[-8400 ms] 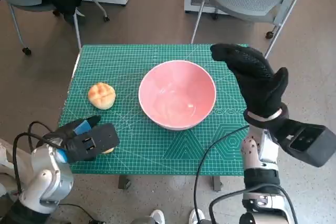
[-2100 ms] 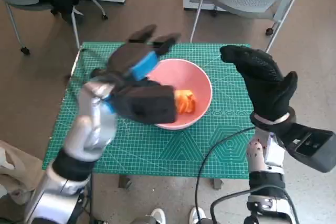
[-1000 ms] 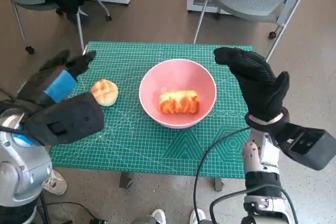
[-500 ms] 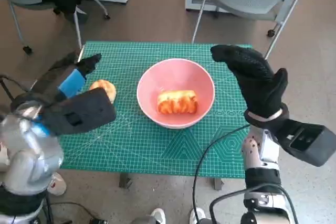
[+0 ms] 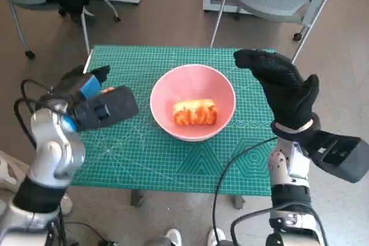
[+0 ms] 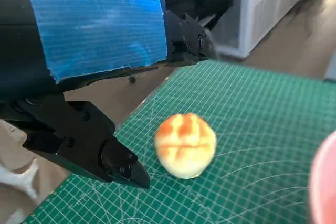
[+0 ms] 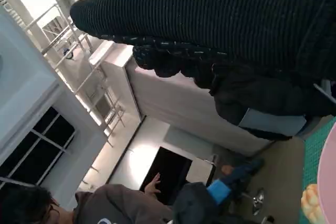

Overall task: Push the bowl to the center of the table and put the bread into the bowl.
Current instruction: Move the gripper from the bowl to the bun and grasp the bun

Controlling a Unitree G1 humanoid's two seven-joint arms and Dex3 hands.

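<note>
The blue-taped black left hand (image 5: 95,99) hovers over the green gridded desk mat (image 5: 173,159), fingers (image 6: 123,166) spread around nothing, just above a round golden bun (image 6: 185,144). Farther in, an oblong glazed bread roll (image 5: 194,112) lies inside the pink ceramic bowl (image 5: 192,79) at mid-desk. The black-gloved right hand (image 5: 282,87) hangs raised beside the bowl, fingers loosely apart and empty.

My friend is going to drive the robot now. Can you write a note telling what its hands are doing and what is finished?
Left hand: open, holding nothing, hovering over the round bun near the mat's left side.
Right hand: raised beside the bowl, fingers spread, holding nothing.
Pink bowl: sits about mid-table on the green cutting mat.
Long bread loaf: lies inside the bowl.
Done: bowl centred, one bread in it.
Left: the round bun is on the mat, outside the bowl, untouched. If it counts as bread too, the left hand is best placed to grasp it and carry it to the bowl.
</note>
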